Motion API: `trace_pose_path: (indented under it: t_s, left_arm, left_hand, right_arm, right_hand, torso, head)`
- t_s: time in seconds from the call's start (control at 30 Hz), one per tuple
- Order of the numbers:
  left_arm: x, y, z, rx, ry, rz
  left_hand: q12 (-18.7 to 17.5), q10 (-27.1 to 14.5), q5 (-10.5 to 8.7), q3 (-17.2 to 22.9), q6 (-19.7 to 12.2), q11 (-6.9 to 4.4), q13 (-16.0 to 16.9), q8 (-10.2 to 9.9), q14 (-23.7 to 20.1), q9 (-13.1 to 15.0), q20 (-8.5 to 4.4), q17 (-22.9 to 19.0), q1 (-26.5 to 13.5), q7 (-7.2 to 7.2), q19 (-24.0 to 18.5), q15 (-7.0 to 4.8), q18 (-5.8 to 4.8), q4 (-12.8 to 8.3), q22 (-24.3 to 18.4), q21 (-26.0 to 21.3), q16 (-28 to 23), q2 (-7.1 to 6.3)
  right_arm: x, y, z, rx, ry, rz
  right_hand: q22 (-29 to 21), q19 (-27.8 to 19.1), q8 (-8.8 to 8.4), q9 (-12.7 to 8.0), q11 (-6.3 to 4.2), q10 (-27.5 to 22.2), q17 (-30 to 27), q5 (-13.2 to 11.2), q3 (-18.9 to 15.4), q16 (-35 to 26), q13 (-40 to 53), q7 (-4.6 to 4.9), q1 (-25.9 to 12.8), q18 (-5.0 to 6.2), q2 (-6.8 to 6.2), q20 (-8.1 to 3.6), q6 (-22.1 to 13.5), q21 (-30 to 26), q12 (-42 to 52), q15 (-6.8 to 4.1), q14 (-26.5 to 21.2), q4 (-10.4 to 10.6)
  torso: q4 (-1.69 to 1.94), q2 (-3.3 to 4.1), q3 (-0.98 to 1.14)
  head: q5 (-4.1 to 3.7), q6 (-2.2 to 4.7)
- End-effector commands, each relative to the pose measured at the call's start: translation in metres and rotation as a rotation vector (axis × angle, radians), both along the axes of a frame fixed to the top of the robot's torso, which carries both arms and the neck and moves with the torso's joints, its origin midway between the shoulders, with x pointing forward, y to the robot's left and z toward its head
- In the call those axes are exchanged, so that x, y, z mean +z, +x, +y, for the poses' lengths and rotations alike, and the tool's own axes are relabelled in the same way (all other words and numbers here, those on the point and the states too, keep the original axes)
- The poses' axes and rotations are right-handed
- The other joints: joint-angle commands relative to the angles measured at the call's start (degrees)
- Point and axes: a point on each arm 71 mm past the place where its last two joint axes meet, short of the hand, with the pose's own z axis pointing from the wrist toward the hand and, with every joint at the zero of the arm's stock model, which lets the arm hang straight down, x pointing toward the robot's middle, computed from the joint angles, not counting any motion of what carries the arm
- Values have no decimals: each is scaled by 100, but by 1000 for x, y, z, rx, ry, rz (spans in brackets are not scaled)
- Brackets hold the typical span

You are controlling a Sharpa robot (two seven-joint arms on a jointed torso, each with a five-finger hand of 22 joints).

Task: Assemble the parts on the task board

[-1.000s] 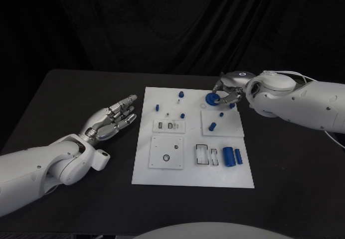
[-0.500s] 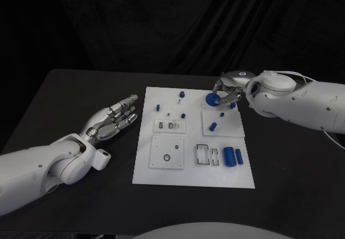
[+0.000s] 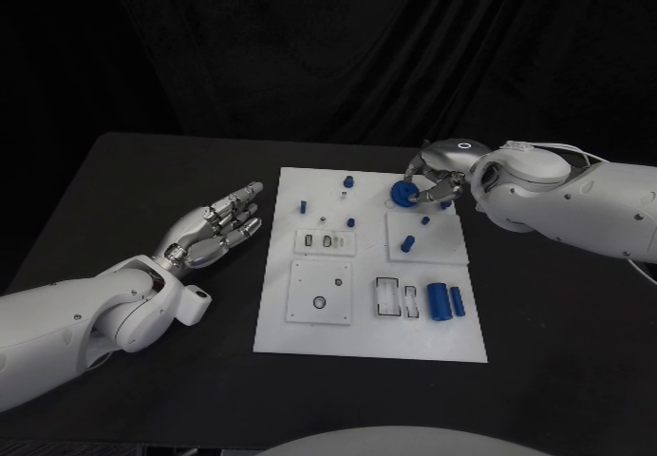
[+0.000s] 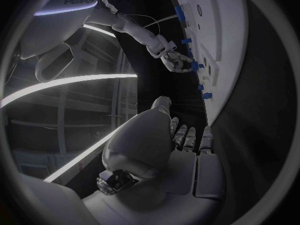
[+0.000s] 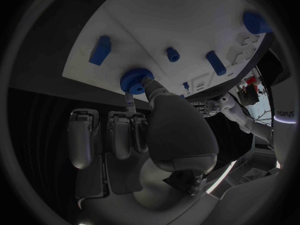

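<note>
The white task board [image 3: 365, 332] lies in the middle of the black table. My right hand [image 3: 436, 178] hovers over the board's far right corner and pinches a round blue toothed disc [image 3: 402, 193] between thumb and finger. The right wrist view shows that disc [image 5: 132, 80] just above the board [image 5: 187, 20], with a fingertip [image 5: 147, 85] against its rim. My left hand [image 3: 219, 226] hovers over the table left of the board, fingers stretched out and apart, holding nothing. From the left wrist, that hand [image 4: 169, 135] points along the board's edge [image 4: 232, 45].
Several small blue pegs [image 3: 301, 202] stand on the far half of the board. Two blue cylinders [image 3: 436, 300] lie near its right edge beside empty slots. A square plate with a ring [image 3: 318, 291] sits at the near left. Bare table surrounds the board.
The right forearm has shifted slightly while the hand keeps the blue disc over the same corner. The left hand has not moved.
</note>
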Motion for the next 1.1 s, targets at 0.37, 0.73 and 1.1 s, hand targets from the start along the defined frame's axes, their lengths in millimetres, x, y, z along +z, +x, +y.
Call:
trace_pose_path:
  t_s: [0.37, 0.73, 1.1]
  left_arm:
    - [11, -3, -1, -38, -107, -116]
    - [11, -2, -3, -36, -119, -111]
    - [11, -2, -5, -39, -121, -108]
  left_hand:
    - [12, 3, -35, 37, -41, 64, -2, -11, -3, -5, 33, -8, -62, -33, 6, 43, -34, 7, -9, -34, -21, -36]
    - [14, 8, -23, 45, -29, 61, -1, -7, -3, -3, 34, -8, -59, -27, 6, 44, -35, 1, -9, -34, -21, -47]
    - [14, 8, -23, 45, -29, 61, -1, -7, -3, -3, 34, -8, -59, -27, 6, 44, -35, 1, -9, -34, -21, -47]
  right_arm:
    - [22, -10, 33, 83, 27, -47]
    - [23, -4, 68, 149, 19, -40]
    - [18, 8, 98, 179, -10, -19]
  right_hand:
    - [1318, 356, 1176, 1660, -31, 595, 1508, 8, 55, 17, 1509, -220, -97, -39, 53, -39, 182, 24, 15, -39, 584, 67]
    - [1322, 361, 1165, 1663, -28, 595, 1508, 8, 60, 17, 1509, -212, -110, -41, 49, -39, 157, 29, 15, -38, 584, 73]
    - [1314, 350, 1133, 1664, -14, 595, 1508, 7, 72, 17, 1509, -186, -119, -37, 41, -38, 100, 15, 15, -32, 584, 68]
  torso:
    - [-2, -4, -13]
    - [1, 3, -8]
    - [3, 6, 2]
  head:
    - [-1, 7]
    - [-74, 23]
    - [-88, 18]
